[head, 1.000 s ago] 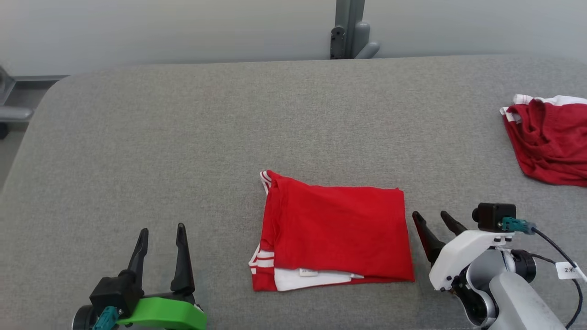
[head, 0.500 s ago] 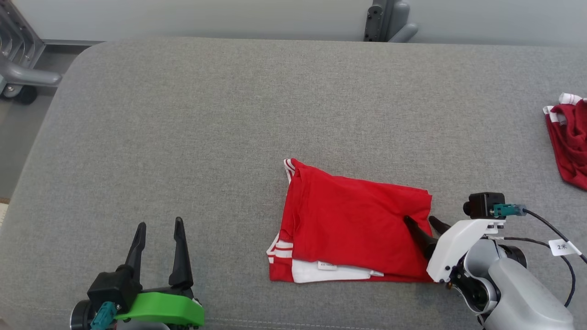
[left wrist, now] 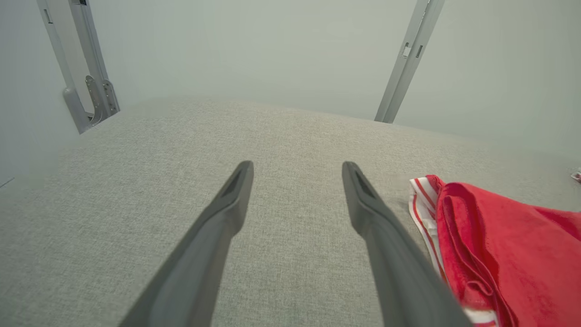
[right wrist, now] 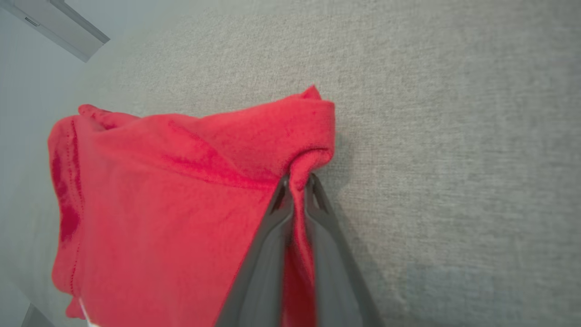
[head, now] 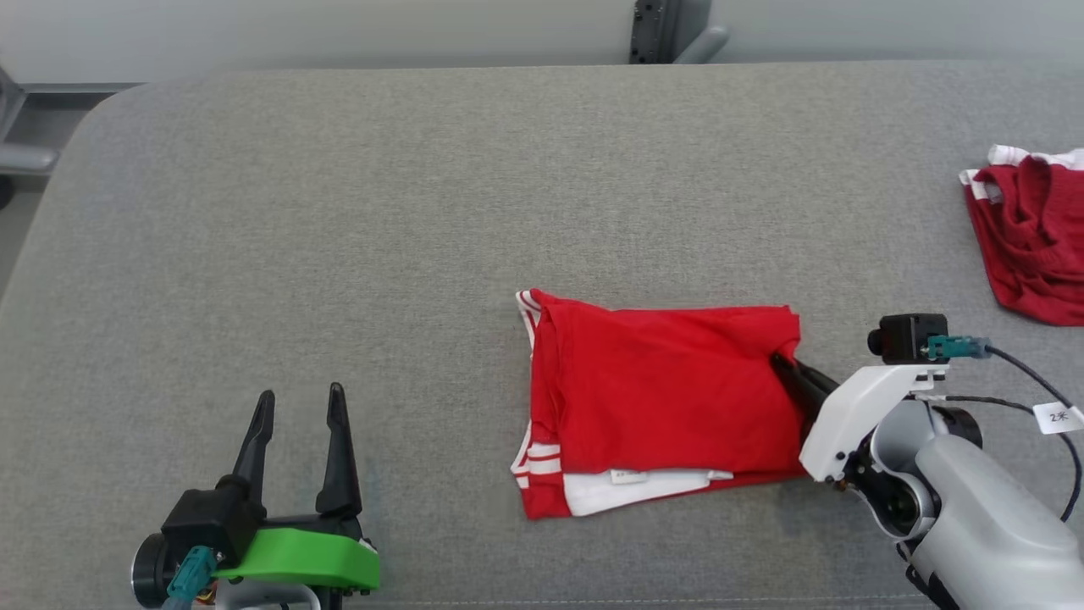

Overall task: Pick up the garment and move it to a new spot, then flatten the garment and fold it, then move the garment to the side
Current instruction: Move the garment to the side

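The garment is red with white stripes, folded into a rectangle on the grey padded table. My right gripper is shut on the garment's right edge near its far corner. In the right wrist view the two fingers pinch a fold of the red cloth at the right gripper's tips. My left gripper stands open over bare table at the lower left, well left of the garment. The left wrist view has the left gripper wide apart, with the garment at the right.
A second, darker red garment lies crumpled at the table's right edge. A grey metal post stands behind the far edge. The table's rounded left corner drops to the floor.
My right gripper has slid onto the garment's right edge and shut on it, bunching the far right corner. The head camera has shifted. The left gripper has stayed open.
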### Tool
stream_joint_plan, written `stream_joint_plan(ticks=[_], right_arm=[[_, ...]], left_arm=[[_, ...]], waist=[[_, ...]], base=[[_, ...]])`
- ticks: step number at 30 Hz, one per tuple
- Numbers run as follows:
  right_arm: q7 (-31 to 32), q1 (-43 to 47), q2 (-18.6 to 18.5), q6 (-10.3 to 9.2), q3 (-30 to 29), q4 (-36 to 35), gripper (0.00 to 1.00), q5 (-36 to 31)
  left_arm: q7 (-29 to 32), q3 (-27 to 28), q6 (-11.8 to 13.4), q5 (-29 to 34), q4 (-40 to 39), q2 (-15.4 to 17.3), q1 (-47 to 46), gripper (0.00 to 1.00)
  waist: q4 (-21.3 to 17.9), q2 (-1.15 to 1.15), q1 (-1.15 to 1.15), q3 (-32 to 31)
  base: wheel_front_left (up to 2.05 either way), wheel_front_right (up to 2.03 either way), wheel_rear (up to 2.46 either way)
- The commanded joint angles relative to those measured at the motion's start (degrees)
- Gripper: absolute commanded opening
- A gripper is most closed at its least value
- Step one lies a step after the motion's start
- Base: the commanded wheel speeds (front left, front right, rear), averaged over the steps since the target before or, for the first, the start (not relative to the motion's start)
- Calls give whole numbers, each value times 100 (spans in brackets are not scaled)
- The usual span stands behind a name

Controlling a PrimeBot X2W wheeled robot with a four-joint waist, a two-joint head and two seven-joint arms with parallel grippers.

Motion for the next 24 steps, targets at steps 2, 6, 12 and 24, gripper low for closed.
stream_joint_plan(ticks=[2, 6, 12, 24], right_arm=[[-55, -125, -160, -5, -16, 21, 0, 35], [-75, -291, -364, -4, -32, 53, 0, 37], [-139, -513, -539, -4, -110, 62, 0, 38], [-225, -795, -630, -4, -183, 86, 0, 26]], left_arm=[[-13, -35, -36, 82, -32, -7, -124, 100], [-12, -122, -97, 118, -55, -12, -212, 100], [-13, -133, -121, 212, -58, -14, -370, 100], [-13, -108, -216, 397, 76, 51, -565, 100]], waist=[[-358, 54, 0, 111], [-805, 54, 0, 212], [-1603, 54, 0, 372], [-2613, 54, 0, 489]], base=[[0, 0, 0], [0, 0, 0], [0, 0, 0], [0, 0, 0]])
